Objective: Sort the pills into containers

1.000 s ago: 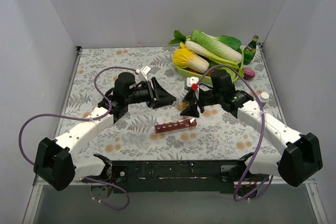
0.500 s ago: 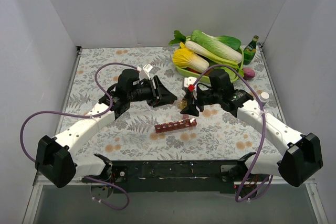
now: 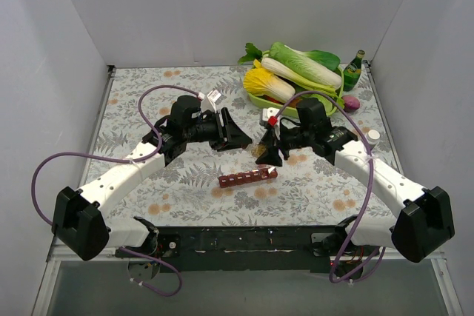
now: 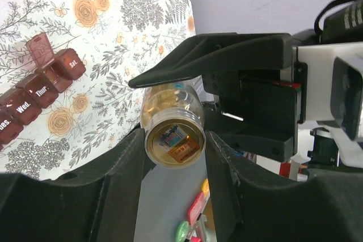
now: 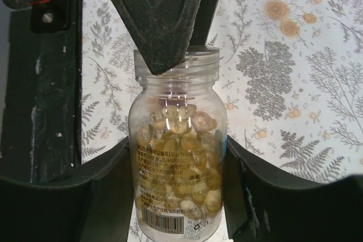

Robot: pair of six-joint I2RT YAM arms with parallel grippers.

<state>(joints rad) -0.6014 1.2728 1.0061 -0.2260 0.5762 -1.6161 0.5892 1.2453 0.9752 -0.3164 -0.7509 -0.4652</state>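
Amber gel capsules [image 5: 177,126] fill the clear round plastic bottle [image 5: 205,92] you grip with both tools, right gripper [image 5: 177,147] around its body, left gripper [image 4: 174,139] pinched on its neck (to pass or tip it, I judge), up-frame of the long dark red plastic pill-organizer strip [image 3: 246,177] at the top view's lower centre.

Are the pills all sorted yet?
Not yet, it has barely begun. Done: one lid on the pill organizer stands open. In hand: the left gripper and right gripper both hold the bottle of yellow pills. Left: all the sorting; I see no pills in the organizer.
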